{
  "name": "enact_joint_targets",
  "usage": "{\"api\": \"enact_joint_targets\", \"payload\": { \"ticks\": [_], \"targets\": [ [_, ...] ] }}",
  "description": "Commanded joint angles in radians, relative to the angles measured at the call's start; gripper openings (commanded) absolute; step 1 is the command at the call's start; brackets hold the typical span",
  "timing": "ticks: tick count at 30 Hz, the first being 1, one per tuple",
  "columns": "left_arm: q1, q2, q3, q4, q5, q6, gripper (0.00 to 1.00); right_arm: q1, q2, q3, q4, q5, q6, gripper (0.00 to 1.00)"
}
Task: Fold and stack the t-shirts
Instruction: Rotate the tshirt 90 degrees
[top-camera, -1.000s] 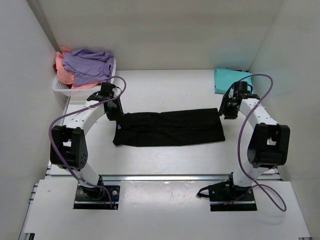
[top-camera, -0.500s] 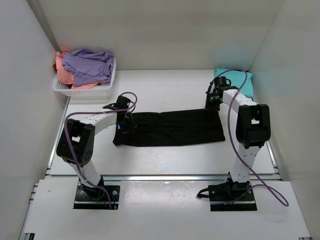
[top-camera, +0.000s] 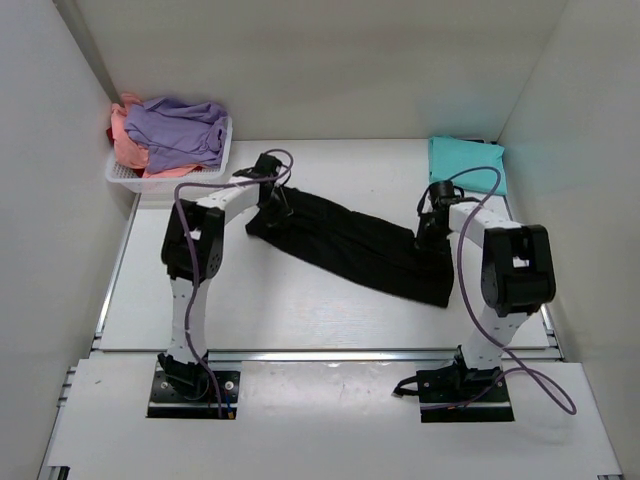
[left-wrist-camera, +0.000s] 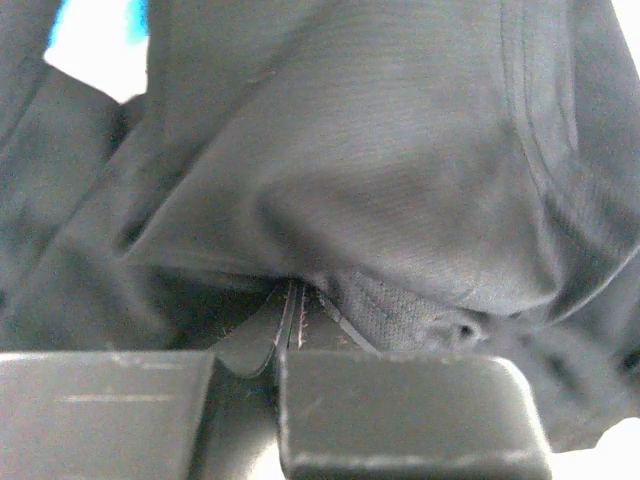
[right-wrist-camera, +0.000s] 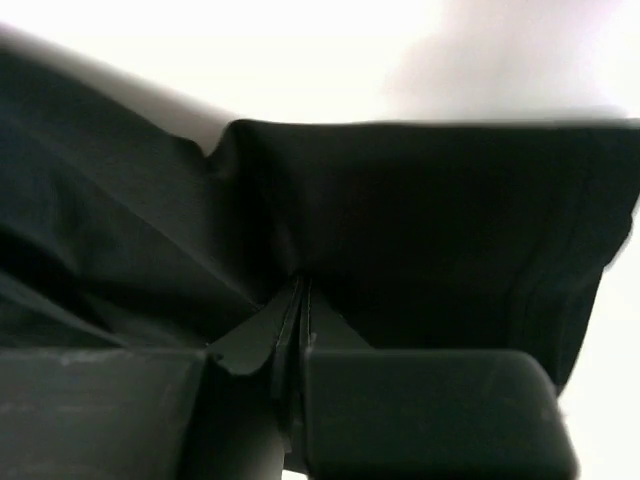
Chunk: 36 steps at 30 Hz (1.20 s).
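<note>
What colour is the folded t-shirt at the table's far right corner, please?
The folded t-shirt is teal, best seen in the top external view.

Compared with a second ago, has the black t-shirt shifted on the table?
Yes. The black t-shirt swung its left end toward the white basket and now lies diagonally.

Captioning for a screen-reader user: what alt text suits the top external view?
A black cloth t-shirt stretches diagonally across the white table, the left gripper pinching its far-left end and the right gripper its right end. A folded teal t-shirt lies far right; a white mesh basket of tees sits far left.
</note>
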Motion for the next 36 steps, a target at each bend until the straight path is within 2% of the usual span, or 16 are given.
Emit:
{"api": "enact_joint_targets", "payload": {
  "ticks": [1, 2, 5, 8, 10, 11, 13, 16, 18, 24, 28, 30, 32, 34, 36],
  "targets": [
    [0.012, 0.138, 0.212, -0.104, -0.007, 0.051, 0.00, 0.062, -0.107, -0.131, -0.058, 0.013, 0.090, 0.00],
    [0.009, 0.195, 0.252, -0.137, 0.001, 0.065, 0.00, 0.089, -0.123, -0.172, -0.057, 0.013, 0.127, 0.00],
    [0.000, 0.336, 0.499, -0.234, 0.048, 0.092, 0.00, 0.191, -0.210, -0.268, -0.037, -0.033, 0.221, 0.00],
    [-0.016, 0.515, 0.928, -0.377, 0.054, 0.118, 0.00, 0.303, -0.253, -0.338, 0.017, -0.073, 0.320, 0.00],
    [-0.011, 0.619, 1.102, -0.446, 0.096, 0.106, 0.00, 0.363, -0.267, -0.373, 0.060, -0.113, 0.403, 0.00],
    [-0.005, 0.657, 1.141, -0.445, 0.105, 0.087, 0.00, 0.391, -0.265, -0.380, 0.090, -0.122, 0.420, 0.00],
    [0.003, 0.660, 1.089, -0.379, 0.146, 0.079, 0.00, 0.441, -0.261, -0.401, 0.133, -0.138, 0.463, 0.00],
    [0.007, 0.604, 0.957, -0.273, 0.125, 0.070, 0.00, 0.497, -0.226, -0.415, 0.205, -0.165, 0.556, 0.00],
    [0.018, 0.585, 0.923, -0.218, 0.128, 0.050, 0.00, 0.526, -0.206, -0.433, 0.259, -0.182, 0.606, 0.00],
    [0.061, 0.670, 1.055, -0.166, 0.162, -0.021, 0.00, 0.563, -0.088, -0.357, 0.279, -0.110, 0.673, 0.00],
    [0.087, 0.636, 1.038, -0.097, 0.166, -0.024, 0.00, 0.529, -0.092, -0.340, 0.233, -0.073, 0.661, 0.01],
    [0.092, 0.601, 1.076, -0.080, 0.165, -0.012, 0.00, 0.532, -0.113, -0.312, 0.203, -0.037, 0.626, 0.00],
    [0.093, 0.552, 1.107, -0.057, 0.179, -0.015, 0.06, 0.534, -0.136, -0.263, 0.171, -0.017, 0.565, 0.00],
    [0.086, 0.445, 1.103, -0.026, 0.202, -0.012, 0.20, 0.544, -0.184, -0.220, 0.146, -0.009, 0.505, 0.00],
    [0.081, 0.333, 0.996, 0.018, 0.235, -0.027, 0.27, 0.552, -0.234, -0.199, 0.143, -0.007, 0.448, 0.01]
  ]
}}
